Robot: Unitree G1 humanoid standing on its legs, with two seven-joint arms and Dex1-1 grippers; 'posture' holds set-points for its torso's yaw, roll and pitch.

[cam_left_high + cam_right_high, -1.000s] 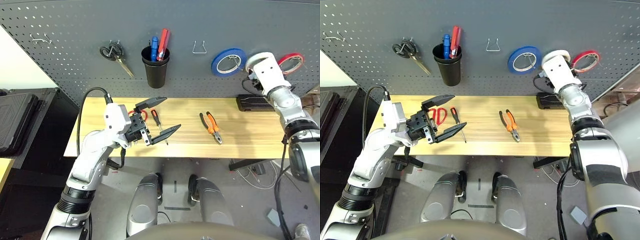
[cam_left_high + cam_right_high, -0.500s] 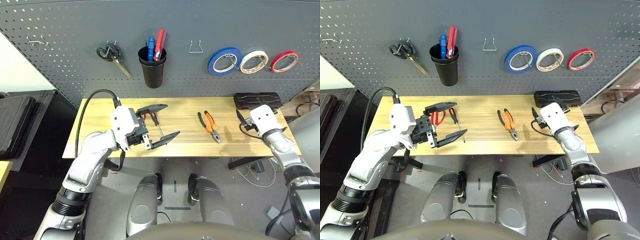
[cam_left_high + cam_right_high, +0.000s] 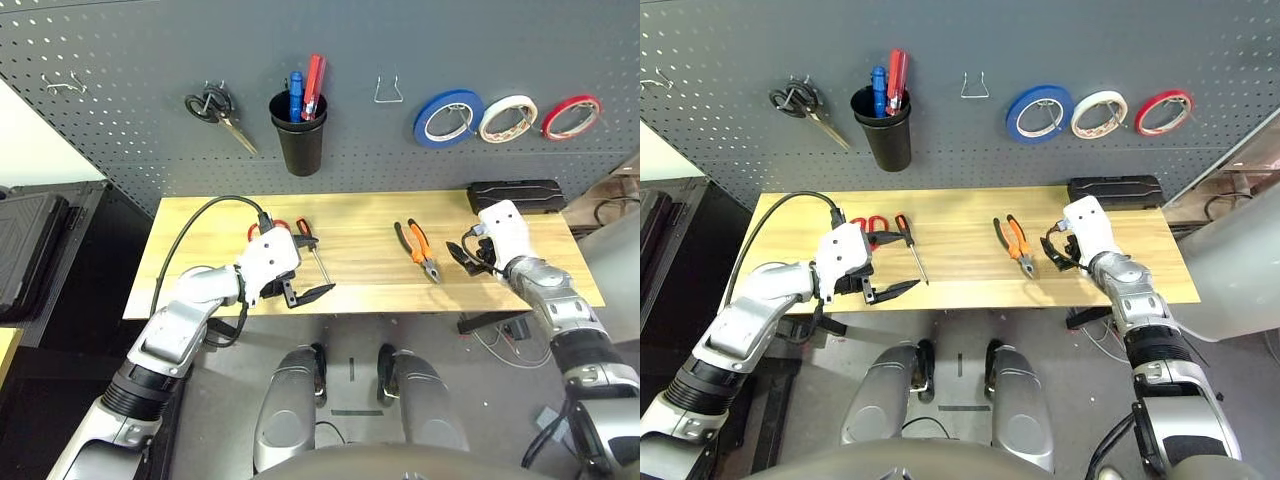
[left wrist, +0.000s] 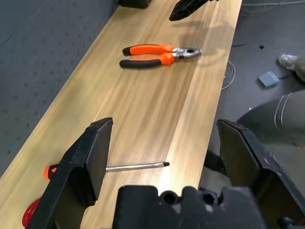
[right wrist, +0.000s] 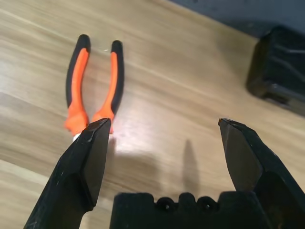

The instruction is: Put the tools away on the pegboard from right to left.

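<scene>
The whitish tape roll [image 3: 507, 117] hangs on the pegboard [image 3: 130, 60] between a blue and a red roll. Orange-and-black pliers [image 3: 419, 250] lie on the wooden table [image 3: 360, 275], jaws toward the front edge. My right gripper [image 3: 460, 258] hovers open just right of the pliers [image 5: 93, 90], with nothing between its fingers. The black-and-orange screwdriver [image 3: 312, 250] and the red-handled scissors [image 3: 262, 228] lie at the table's left. My left gripper [image 3: 316, 266] stands open over the screwdriver [image 4: 119, 167] and hides part of the scissors.
On the pegboard hang black-handled scissors [image 3: 218, 108], a black cup [image 3: 299, 140] with blue and red tools, a bare wire hook [image 3: 388, 92], blue tape [image 3: 447, 118] and red tape [image 3: 570, 116]. A black case [image 3: 515, 195] sits at the table's back right.
My right arm has come down from the pegboard to the table beside the pliers, leaving the whitish tape on its hook. My left gripper has sunk lower by the screwdriver.
</scene>
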